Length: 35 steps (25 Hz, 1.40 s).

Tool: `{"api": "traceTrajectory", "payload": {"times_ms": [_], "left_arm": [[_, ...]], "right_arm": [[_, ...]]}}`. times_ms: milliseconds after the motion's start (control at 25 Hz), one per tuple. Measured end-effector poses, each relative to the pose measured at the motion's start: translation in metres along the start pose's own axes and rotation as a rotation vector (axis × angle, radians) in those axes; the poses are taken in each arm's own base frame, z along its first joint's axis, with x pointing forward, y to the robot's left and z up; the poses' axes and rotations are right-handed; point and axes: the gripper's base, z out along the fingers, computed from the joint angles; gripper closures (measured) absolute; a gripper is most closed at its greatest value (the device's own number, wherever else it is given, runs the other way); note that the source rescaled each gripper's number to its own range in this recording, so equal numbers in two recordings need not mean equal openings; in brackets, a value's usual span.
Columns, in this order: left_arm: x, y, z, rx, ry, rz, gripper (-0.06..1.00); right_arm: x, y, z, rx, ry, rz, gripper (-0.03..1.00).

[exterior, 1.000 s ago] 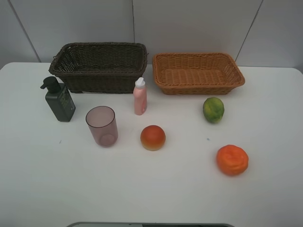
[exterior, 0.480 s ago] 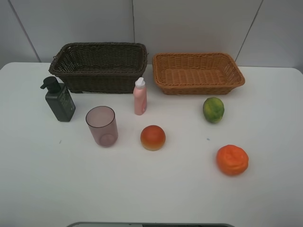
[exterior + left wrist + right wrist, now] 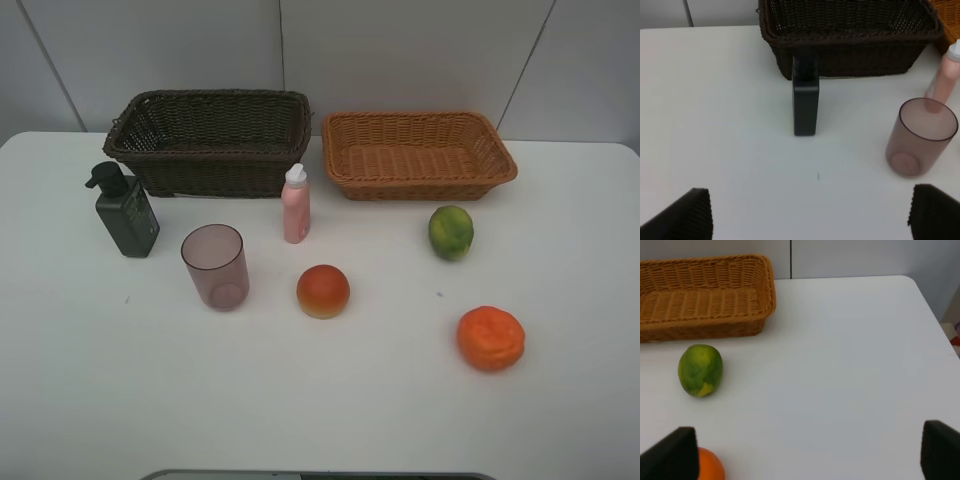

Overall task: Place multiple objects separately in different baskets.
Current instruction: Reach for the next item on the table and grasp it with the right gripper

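Exterior high, left to right. Dark green pump bottle [image 3: 126,213] at left of frame on the table [image 3: 320,400], upright, just in front of the dark brown basket [image 3: 210,178]; rigid plastic, probably weighted by liquid. Best gripped across the flat body, not the pump head. Purplish translucent cup [image 3: 215,266] lower, centre-left, mouth up; light, thin-walled, slick, so pinch over the rim with a gentle squeeze. Pink bottle [image 3: 296,205] with white cap at centre, near the gap between the baskets; slim, tippy, best taken mid-body. Red-orange round fruit [image 3: 323,291] just below centre; smooth, prone to roll, best gripped across the widest part. Light orange-brown basket [image 3: 420,186] upper right, shallower; nothing seen inside either basket. Green citrus [image 3: 451,232] right of centre, near that basket's front; firm, also a roller. Wrinkled orange [image 3: 491,338] lower right; rough skin, likely the best friction of the three. Left wrist: left pincer [image 3: 810,215] spread wide, holding nothing. Right wrist: right pincer [image 3: 805,455] likewise wide apart, empty.
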Motion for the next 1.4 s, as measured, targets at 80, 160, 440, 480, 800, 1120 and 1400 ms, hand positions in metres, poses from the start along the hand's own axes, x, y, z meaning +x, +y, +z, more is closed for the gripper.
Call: {"api": "traceTrajectory", "payload": {"times_ms": [80,160,440,480,800,1120,1400], "left_arm": [[0.000,0.000,0.000,0.000,0.000,0.000,-0.05],[0.000,0.000,0.000,0.000,0.000,0.000,-0.05],[0.000,0.000,0.000,0.000,0.000,0.000,-0.05],[0.000,0.000,0.000,0.000,0.000,0.000,-0.05],[0.000,0.000,0.000,0.000,0.000,0.000,-0.05],[0.000,0.000,0.000,0.000,0.000,0.000,-0.05],[0.000,0.000,0.000,0.000,0.000,0.000,-0.05]], "right_arm": [[-0.006,0.001,0.009,-0.006,0.065,-0.002,0.16],[-0.015,0.003,0.016,-0.017,0.118,0.002,0.16],[-0.051,0.008,0.049,-0.049,0.258,0.015,0.16],[-0.054,0.009,0.056,-0.057,0.280,0.020,0.16],[-0.061,0.019,0.124,-0.093,0.464,0.062,0.16],[-0.071,0.044,0.207,-0.139,0.686,0.056,0.16],[-0.091,0.082,0.283,-0.155,0.848,-0.062,0.16]]}}
